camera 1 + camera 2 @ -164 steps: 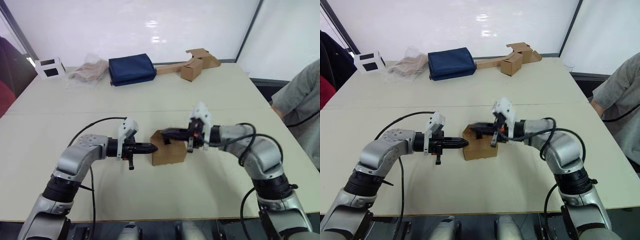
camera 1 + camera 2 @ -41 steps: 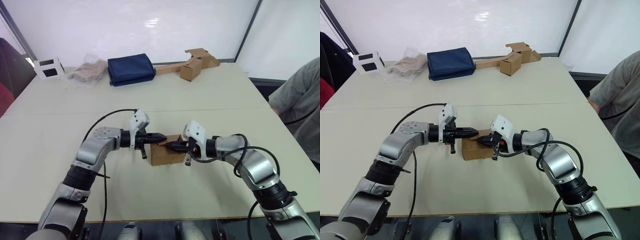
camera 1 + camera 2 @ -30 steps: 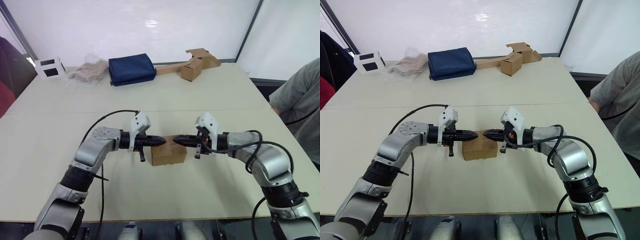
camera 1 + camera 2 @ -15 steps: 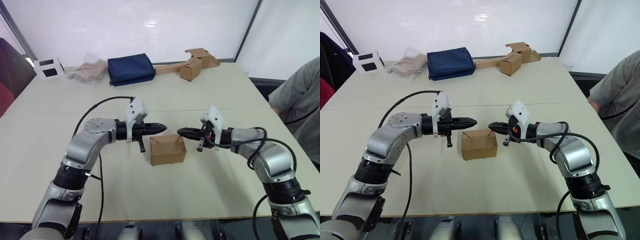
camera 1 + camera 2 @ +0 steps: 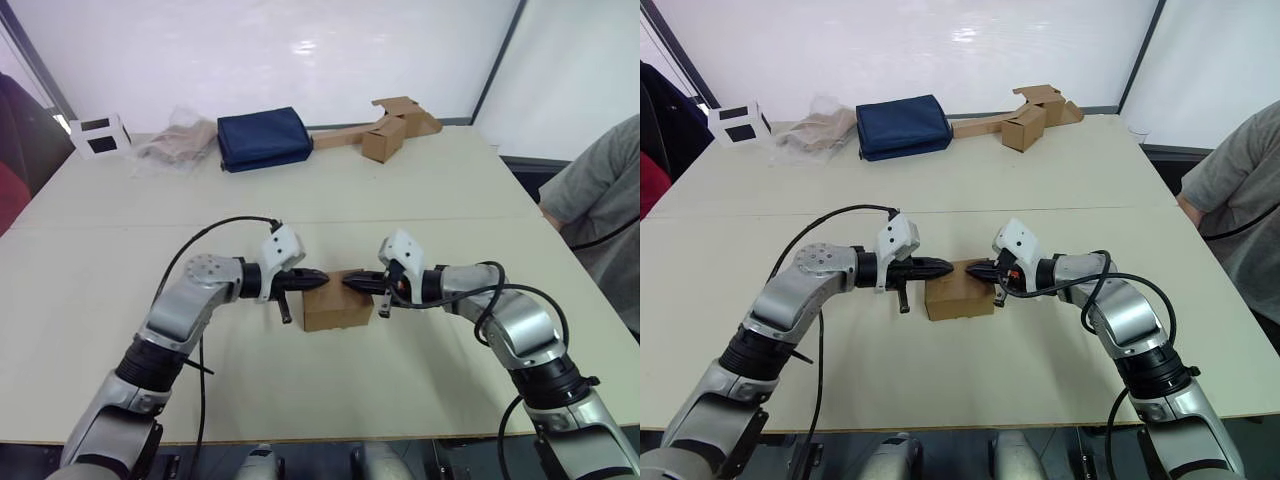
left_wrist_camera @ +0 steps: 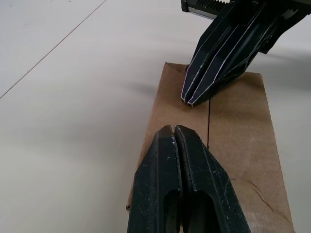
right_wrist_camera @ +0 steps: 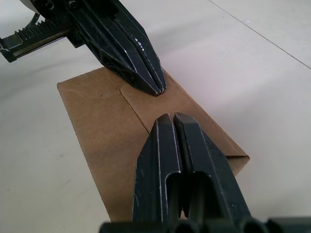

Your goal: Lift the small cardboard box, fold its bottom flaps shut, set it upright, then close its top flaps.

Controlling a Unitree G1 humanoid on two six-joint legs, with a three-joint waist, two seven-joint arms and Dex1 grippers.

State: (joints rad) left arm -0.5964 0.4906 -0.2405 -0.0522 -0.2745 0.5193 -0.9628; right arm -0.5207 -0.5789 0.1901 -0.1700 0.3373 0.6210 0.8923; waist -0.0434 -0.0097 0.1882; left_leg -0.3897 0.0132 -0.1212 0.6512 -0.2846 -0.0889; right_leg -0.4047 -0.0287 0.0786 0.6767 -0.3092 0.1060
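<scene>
The small cardboard box (image 5: 337, 306) sat upright on the counter (image 5: 420, 190), top flaps (image 6: 228, 126) folded flat. Half a second before, both end effectors hovered clear; now the left end effector (image 5: 322, 279) and right end effector (image 5: 347, 282), fingers pressed together and empty, had moved over the top, tips nearly meeting.

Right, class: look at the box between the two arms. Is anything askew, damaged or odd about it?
Nothing stands out. The box sits square on the table, its top flaps folded flat. Both claws, left and right, are shut, their tips over the top.
</scene>
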